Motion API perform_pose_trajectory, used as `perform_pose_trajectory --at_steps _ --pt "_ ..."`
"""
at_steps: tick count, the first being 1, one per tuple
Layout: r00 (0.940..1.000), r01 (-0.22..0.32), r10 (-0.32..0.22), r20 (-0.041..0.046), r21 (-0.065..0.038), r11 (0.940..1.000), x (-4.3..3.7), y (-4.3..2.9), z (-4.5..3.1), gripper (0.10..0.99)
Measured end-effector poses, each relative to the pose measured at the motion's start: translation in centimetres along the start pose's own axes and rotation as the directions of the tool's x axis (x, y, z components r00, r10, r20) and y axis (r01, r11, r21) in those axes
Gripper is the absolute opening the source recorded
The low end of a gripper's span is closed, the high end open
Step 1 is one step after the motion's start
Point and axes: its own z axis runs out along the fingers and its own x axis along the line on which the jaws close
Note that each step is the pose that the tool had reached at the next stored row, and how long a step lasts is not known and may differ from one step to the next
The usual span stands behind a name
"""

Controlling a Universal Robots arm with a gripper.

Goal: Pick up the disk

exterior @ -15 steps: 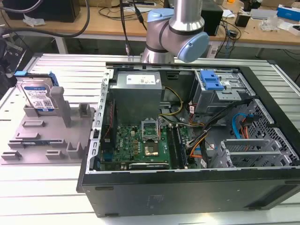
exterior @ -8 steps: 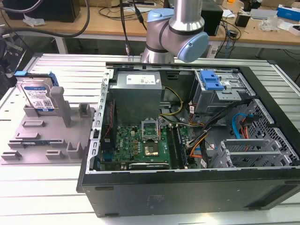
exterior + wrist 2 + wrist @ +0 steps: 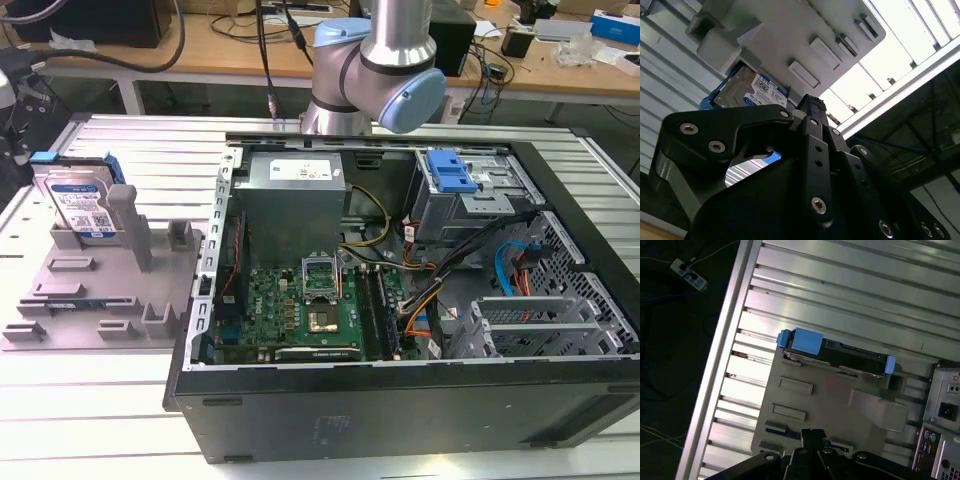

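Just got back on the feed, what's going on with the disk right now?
The disk is not picked up yet. It stands on edge at one end of the grey fixture plate, to the exterior view's left of the open computer case. In the first wrist view the arm's gripper hangs above the plate, apart from the disk.

The arm is the usual silver-grey metal tubing with rounded pale blue caps on the joints. The hand, in the second wrist view, is all matte black: chunky angular plates stacked together, dotted with shiny silver round-head screws and a few small empty holes down one bar.
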Motion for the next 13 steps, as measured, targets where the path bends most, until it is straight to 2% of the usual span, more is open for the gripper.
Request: perform_pose_trajectory --at_steps 3,5,7,11,12,13 --pt "0.9979 0.065 -0.065 -0.0025 0.0 0.9979 0.0 0.0 0.03 0.106" --pt "0.9922 0.124 -0.124 -0.0048 0.0 0.9922 0.0 0.0 0.05 0.106" --pt "0.983 0.184 -0.184 -0.007 -0.001 0.983 0.0 -0.01 0.06 0.106" --pt "0.9655 0.26 -0.26 -0.0099 -0.001 0.9656 0.0 0.0 0.06 0.114" --pt "0.9603 0.279 -0.279 -0.0107 -0.001 0.9603 0.0 0.0 0.06 0.169" --pt "0.9513 0.308 -0.308 -0.0118 -0.002 0.9513 0.0 0.0 0.06 0.235"
